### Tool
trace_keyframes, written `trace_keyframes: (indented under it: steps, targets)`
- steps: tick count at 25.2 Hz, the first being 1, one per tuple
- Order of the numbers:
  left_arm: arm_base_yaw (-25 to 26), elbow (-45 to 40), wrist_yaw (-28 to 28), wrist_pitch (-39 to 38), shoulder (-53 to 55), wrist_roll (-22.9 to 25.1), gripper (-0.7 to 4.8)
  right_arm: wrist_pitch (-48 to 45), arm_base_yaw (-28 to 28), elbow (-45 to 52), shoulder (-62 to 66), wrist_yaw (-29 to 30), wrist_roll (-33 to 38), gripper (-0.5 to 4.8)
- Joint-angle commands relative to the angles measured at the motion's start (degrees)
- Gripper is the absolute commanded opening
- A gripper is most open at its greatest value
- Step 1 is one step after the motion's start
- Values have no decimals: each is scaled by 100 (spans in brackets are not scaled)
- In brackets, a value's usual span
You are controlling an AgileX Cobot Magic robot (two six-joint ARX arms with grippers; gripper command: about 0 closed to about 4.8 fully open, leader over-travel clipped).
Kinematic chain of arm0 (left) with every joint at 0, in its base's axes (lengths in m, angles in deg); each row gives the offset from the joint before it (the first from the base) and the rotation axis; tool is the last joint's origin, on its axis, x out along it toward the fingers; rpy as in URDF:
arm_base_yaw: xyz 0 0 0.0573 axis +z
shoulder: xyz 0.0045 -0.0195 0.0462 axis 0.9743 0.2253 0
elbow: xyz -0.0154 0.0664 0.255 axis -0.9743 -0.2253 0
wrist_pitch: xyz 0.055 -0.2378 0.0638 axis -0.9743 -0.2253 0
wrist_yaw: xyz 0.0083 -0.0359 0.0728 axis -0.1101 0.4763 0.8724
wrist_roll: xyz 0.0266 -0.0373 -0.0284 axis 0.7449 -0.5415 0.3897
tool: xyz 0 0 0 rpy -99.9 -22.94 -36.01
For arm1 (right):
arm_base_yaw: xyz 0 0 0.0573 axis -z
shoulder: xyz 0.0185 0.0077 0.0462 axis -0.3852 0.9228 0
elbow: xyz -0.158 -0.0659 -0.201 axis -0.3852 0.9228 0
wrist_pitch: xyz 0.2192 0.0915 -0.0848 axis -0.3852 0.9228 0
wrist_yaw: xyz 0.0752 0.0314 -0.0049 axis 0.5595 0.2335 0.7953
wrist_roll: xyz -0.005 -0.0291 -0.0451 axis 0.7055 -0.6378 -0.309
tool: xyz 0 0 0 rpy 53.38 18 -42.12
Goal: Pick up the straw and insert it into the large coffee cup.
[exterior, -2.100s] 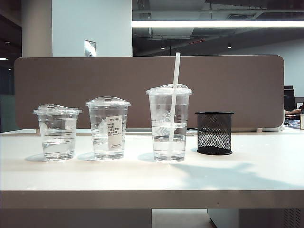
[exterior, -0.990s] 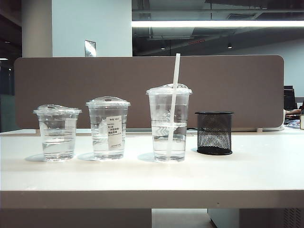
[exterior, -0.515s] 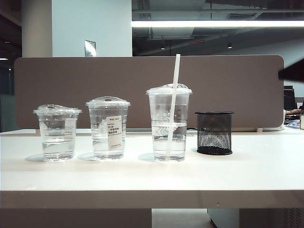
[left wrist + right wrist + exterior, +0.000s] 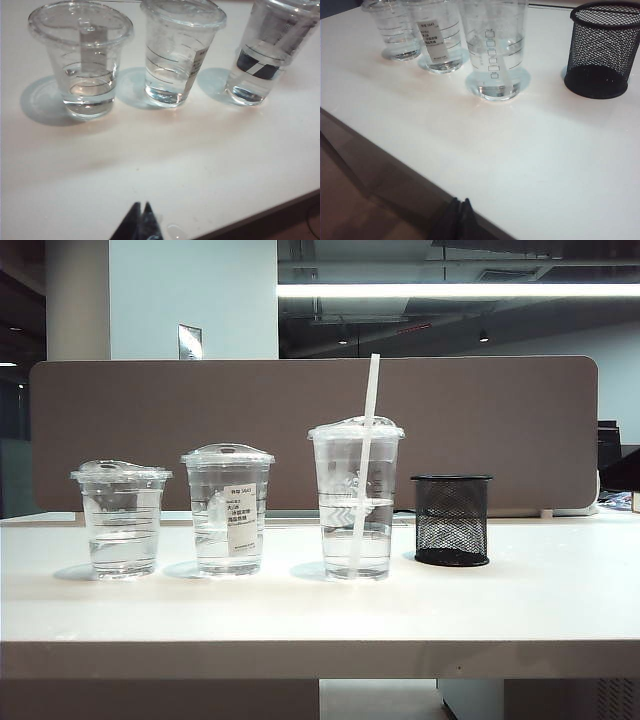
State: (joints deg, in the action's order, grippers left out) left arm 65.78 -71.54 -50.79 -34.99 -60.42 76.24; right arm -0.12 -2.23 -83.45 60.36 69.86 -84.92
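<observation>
Straw [image 4: 365, 465] standing in large coffee cup [image 4: 356, 502], leaning a little, top tipped right.
Left gripper [image 4: 140, 220] and right gripper [image 4: 459, 215] closed, empty, near tabletop's [image 4: 320, 610] front edge.

White table [image 4: 300, 615] bears three cups [image 4: 229, 510] and mesh holder [image 4: 452, 520].

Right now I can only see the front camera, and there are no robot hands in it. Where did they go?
Observer: The right gripper is shut. It hangs at the table's front edge, facing the tall cup with the straw in it.
Operator: And the other hand?
Observer: The left gripper is shut too. It hangs over the table near the front edge, facing the short cup and the middle cup.
</observation>
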Motion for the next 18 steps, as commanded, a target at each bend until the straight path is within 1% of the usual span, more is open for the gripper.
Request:
trace_keyframes:
  steps: [1, 6, 11, 13, 18]
  targets:
    - [-7, 13, 13, 70, -4, 2, -5, -59, -7, 44, 9, -11, 9, -8]
    - [9, -138, 13, 26, -542, 2, -5, -52, -4, 44, -20, -13, 9, -8]
    - [81, -339, -15, 28, -1132, 2, -5, 39, 63, 44, -358, -11, 9, -8]
    - [308, -387, -33, -153, -1333, 2, -5, 63, 271, 44, -680, -11, 9, -8]
    - [782, -387, -35, -166, -1351, 4, -4, 70, 767, 44, -1086, -11, 9, -8]
